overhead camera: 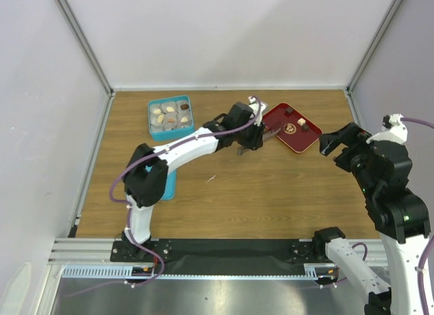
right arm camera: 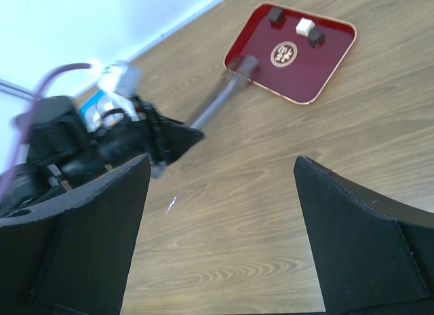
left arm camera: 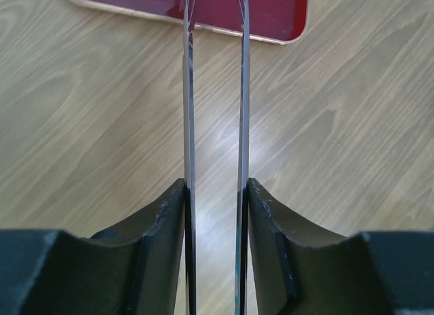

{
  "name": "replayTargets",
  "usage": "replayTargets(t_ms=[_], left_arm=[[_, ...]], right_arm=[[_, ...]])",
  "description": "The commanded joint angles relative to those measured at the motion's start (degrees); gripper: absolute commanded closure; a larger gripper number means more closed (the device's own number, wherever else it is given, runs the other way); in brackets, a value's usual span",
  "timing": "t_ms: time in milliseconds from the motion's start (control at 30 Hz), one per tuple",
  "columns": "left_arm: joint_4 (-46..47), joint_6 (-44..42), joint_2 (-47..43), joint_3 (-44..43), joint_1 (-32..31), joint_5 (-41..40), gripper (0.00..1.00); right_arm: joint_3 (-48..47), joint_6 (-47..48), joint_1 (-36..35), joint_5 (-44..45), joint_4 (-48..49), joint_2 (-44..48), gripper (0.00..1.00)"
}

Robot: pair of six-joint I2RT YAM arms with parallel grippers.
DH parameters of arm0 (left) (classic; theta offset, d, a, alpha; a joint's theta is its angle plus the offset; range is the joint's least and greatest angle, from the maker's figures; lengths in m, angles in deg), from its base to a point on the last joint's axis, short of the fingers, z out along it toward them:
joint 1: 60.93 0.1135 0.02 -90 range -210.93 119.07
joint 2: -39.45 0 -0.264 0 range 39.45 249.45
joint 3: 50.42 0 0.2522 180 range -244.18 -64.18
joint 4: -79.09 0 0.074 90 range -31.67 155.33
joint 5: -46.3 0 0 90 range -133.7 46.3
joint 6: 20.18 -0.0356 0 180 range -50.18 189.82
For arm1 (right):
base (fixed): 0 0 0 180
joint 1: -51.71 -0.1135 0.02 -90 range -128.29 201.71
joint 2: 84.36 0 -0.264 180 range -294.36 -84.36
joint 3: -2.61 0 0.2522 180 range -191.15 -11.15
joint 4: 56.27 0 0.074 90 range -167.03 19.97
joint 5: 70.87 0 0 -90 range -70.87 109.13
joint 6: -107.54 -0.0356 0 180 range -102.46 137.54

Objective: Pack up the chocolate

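Three pieces of chocolate (overhead camera: 302,123) (right arm camera: 304,26), two dark and one cream, lie on a red tray (overhead camera: 285,138) (right arm camera: 298,74) (left arm camera: 271,16) at the back right. More sweets fill a blue box (overhead camera: 170,116) at the back left. My left gripper (overhead camera: 252,135) (left arm camera: 217,186) is shut on long metal tongs (left arm camera: 190,111) (right arm camera: 220,101). The tong tips reach the tray's near-left edge. My right gripper (overhead camera: 337,151) (right arm camera: 220,162) hovers open to the right of the tray, with nothing between its fingers.
A teal lid (overhead camera: 169,184) lies partly under the left arm's elbow. White walls with metal posts close in the wooden table (overhead camera: 271,193) on three sides. A small pale scrap (overhead camera: 211,178) lies mid-table.
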Motion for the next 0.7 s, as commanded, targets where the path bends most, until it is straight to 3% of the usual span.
replayTargets(t_ms=[0, 433, 667], left_arm=[[6.96, -4.08, 3.33, -5.81, -2.41, 1.24, 0.56], [10.55, -6.47, 14.42, -12.67, -4.97, -2.54, 0.54], [8.54, -6.29, 21.44, -21.01, -5.41, -3.42, 0.51]], right_arm=[[-0.98, 1.22, -0.21, 2.49, 1.58, 2.23, 0.06], [-0.28, 2.19, -0.21, 1.7, 0.97, 5.31, 0.06], [0.52, 2.1, -0.21, 3.45, 0.35, 6.81, 0.06]])
